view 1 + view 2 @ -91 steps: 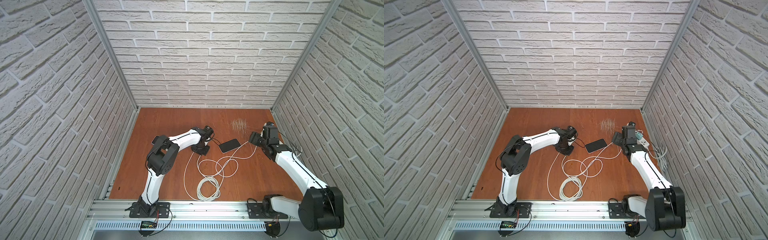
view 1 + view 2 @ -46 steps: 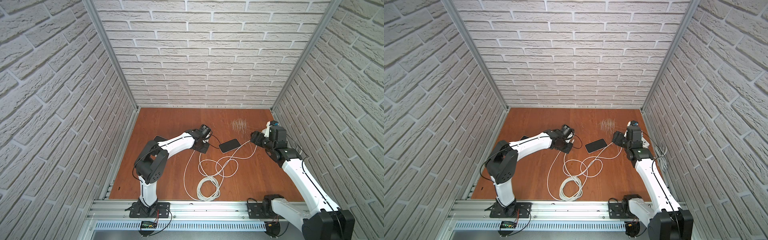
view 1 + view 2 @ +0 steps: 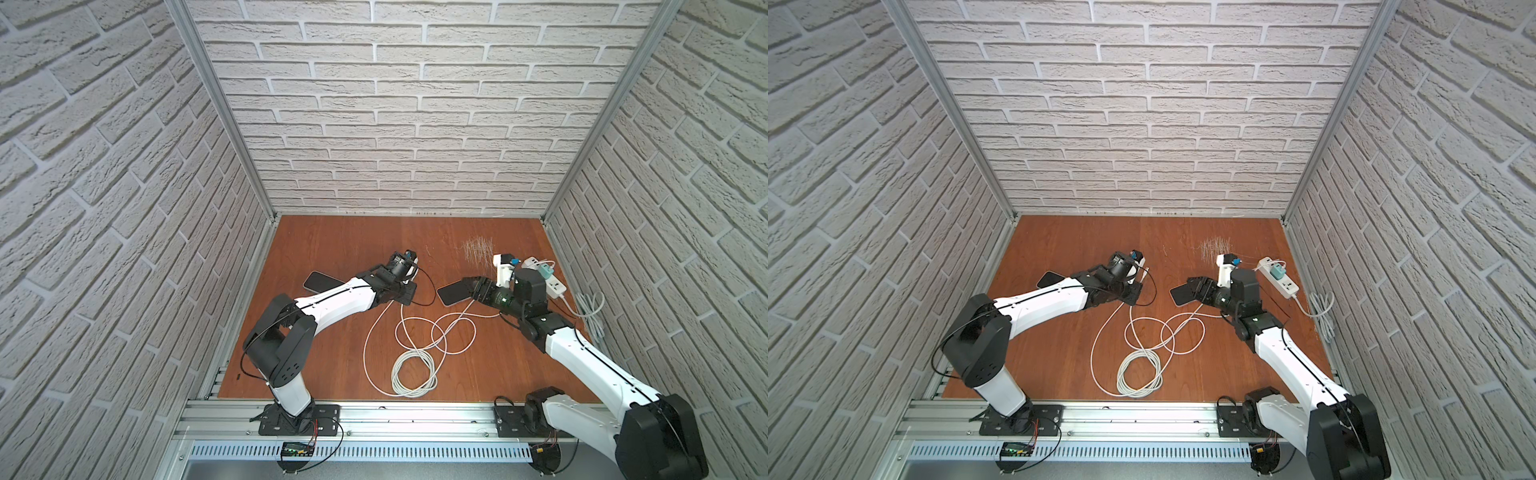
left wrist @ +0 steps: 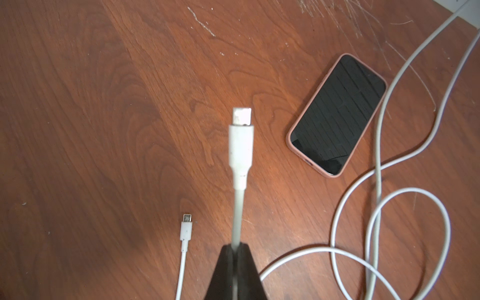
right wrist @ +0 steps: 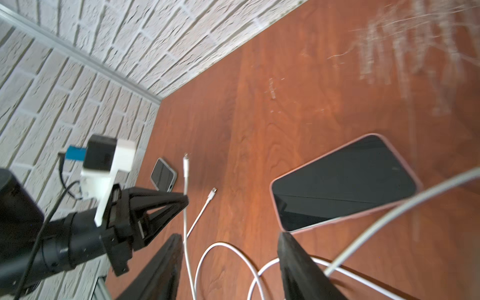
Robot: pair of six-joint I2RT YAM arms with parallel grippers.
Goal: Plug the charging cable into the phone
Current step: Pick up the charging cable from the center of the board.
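One pink-cased phone (image 4: 337, 114) lies flat, screen up, on the wooden table (image 3: 332, 249), toward the right arm's side. The left gripper (image 4: 236, 250) is pinched on the white charging cable (image 4: 237, 220) behind its plug (image 4: 241, 145), which juts out, apart from the phone. The right gripper (image 5: 230, 236) stands spread at the phone's edge, holding nothing. A second cable end (image 4: 186, 228) lies nearby, and a second phone (image 3: 318, 281) lies by the left arm.

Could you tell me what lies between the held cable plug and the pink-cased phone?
Only bare table between the cable plug and phone, in the left wrist view.
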